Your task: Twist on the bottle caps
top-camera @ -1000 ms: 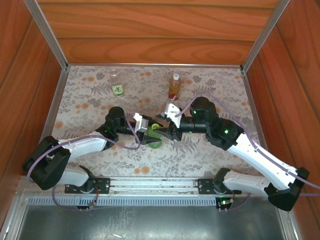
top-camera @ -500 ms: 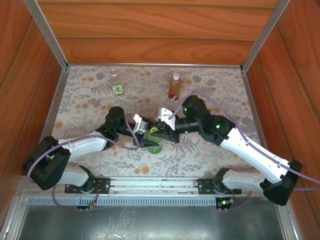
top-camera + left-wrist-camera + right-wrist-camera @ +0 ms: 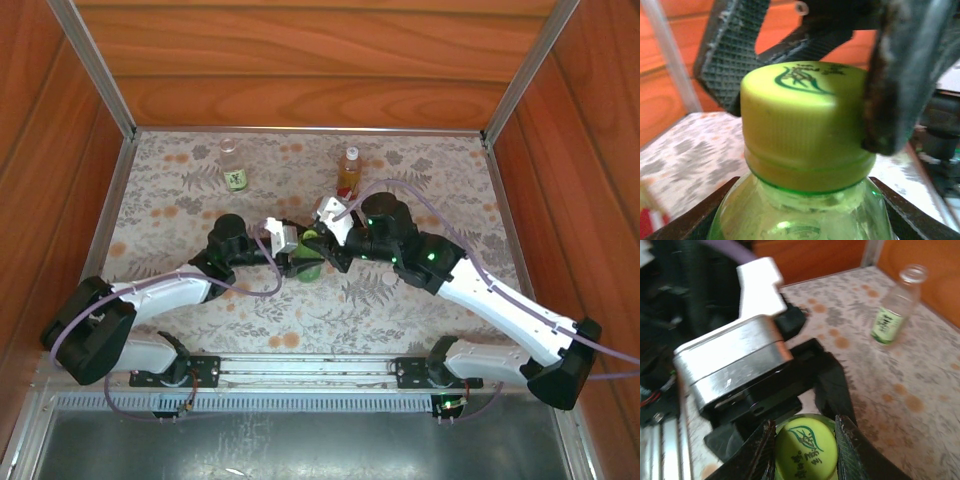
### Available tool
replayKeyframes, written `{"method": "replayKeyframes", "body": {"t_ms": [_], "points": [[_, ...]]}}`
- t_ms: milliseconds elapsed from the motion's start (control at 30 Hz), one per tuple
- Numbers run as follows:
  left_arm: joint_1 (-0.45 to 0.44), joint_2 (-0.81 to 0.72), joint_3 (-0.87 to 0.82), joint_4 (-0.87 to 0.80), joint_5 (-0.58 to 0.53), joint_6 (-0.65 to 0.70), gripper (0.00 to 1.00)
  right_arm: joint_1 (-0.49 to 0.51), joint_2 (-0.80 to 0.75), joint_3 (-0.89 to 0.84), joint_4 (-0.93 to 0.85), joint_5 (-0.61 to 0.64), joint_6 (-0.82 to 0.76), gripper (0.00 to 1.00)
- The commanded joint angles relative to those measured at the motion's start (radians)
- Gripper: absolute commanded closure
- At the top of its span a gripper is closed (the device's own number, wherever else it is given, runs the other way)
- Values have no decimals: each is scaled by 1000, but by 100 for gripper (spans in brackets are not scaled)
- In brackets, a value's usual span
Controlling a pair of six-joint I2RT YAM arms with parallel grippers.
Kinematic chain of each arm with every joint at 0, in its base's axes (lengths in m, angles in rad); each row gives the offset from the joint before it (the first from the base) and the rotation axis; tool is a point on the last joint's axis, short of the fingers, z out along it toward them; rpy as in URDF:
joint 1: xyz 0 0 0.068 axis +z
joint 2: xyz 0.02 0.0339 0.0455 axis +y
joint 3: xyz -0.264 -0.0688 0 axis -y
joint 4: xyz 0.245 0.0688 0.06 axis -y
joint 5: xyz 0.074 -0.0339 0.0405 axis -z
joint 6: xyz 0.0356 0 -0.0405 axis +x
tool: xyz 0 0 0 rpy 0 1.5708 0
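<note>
Grippers meet mid-frame in the top view: left gripper (image 3: pixel 297 262) is clamped round the green bottle (image 3: pixel 800 215), and right gripper (image 3: pixel 805 437) pinches the yellow-green cap (image 3: pixel 805 120) seated on its neck.

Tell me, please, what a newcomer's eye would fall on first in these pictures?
First, the green bottle in the middle of the table, caught from both sides: the left claw grips its body while the right claw pinches the yellow-green cap on its neck. Next, the leaf print on that cap, close up in both wrist views. Behind, a clear bottle and an amber bottle stand apart near the far edge.
</note>
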Motion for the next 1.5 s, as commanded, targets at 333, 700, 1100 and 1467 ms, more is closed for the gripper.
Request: {"method": "replayKeyframes", "body": {"t_ms": [333,700,1100,1467], "points": [[-20,-34,-30,11,-338,130,39,-8,71,-39,-17,775,535,95],[7,-30,-34,-7,-16,78,39,-15,-99,-113,142,122,145,49],[8,-17,14,-9,389,-12,38,-41,-179,-114,56,-369,-98,42],[8,-37,6,-9,375,-3,38,-42,-104,-110,55,-389,-115,58]]}}
